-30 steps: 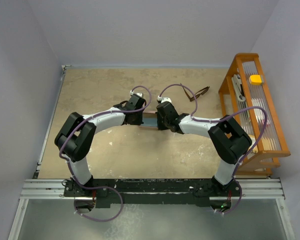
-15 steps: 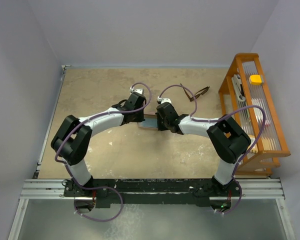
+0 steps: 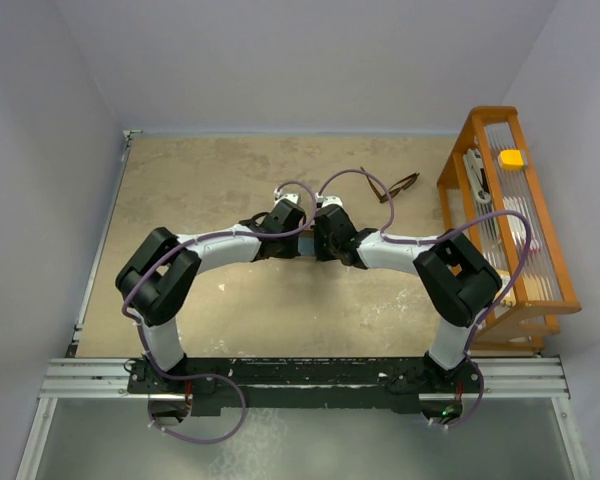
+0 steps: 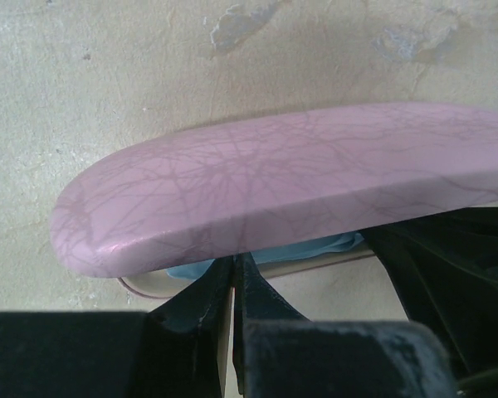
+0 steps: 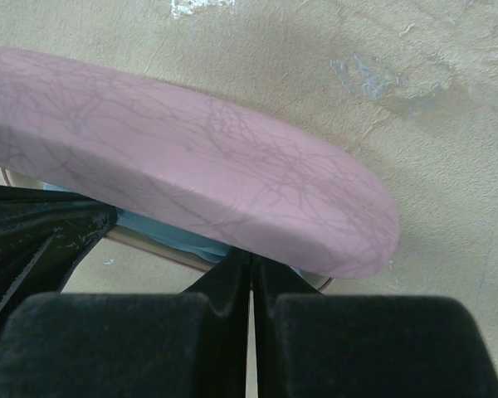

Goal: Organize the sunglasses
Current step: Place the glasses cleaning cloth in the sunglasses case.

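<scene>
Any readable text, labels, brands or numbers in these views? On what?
None readable.
The pink case shows only a crackle pattern, no print.
The sunglasses, the wooden rack and the yellow block at the rack are too small in the top view to show any marking.

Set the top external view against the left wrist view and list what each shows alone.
Top only: the sunglasses lying on the table beyond the arms, and the orange rack at right. Left wrist only: the pink case, lid raised over its base, with blue cloth inside. Both: the left gripper, shut, and the tan table.
</scene>
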